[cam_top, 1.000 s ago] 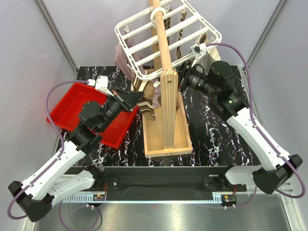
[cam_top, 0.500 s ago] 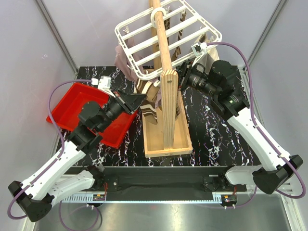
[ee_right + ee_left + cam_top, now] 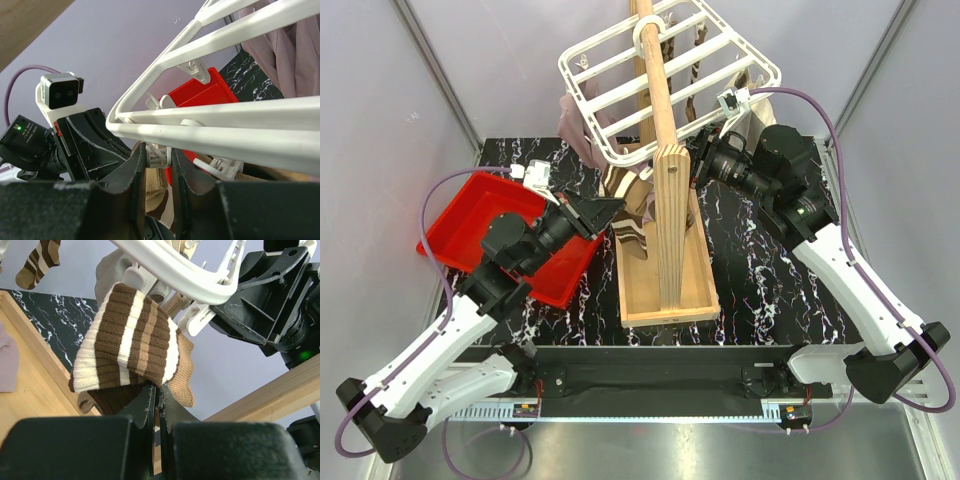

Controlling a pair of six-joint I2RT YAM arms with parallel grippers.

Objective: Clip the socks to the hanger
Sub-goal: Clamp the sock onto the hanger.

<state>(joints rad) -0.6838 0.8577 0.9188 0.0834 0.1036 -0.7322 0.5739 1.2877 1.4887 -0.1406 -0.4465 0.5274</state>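
My left gripper [image 3: 159, 390] [image 3: 610, 205] is shut on a brown-and-cream striped sock [image 3: 130, 340] and holds it up just under the near corner of the white hanger [image 3: 660, 75]. A white clip peg [image 3: 197, 320] hangs right beside the sock's top edge. My right gripper [image 3: 159, 152] [image 3: 695, 160] is shut on a white clip peg [image 3: 160, 154] under the hanger's bar [image 3: 210, 135]. The striped sock [image 3: 160, 200] shows below that peg. Other socks [image 3: 582, 130] hang from the hanger, including a striped one [image 3: 37, 262].
A wooden pole stand [image 3: 665, 210] with a tray base [image 3: 665, 300] carries the hanger. A red bin [image 3: 470, 225] sits left of the left arm. Mauve fabric [image 3: 280, 55] hangs at the far side of the frame.
My left gripper has moved slightly right with the sock, toward the hanger's near corner. The right arm has stayed in place.
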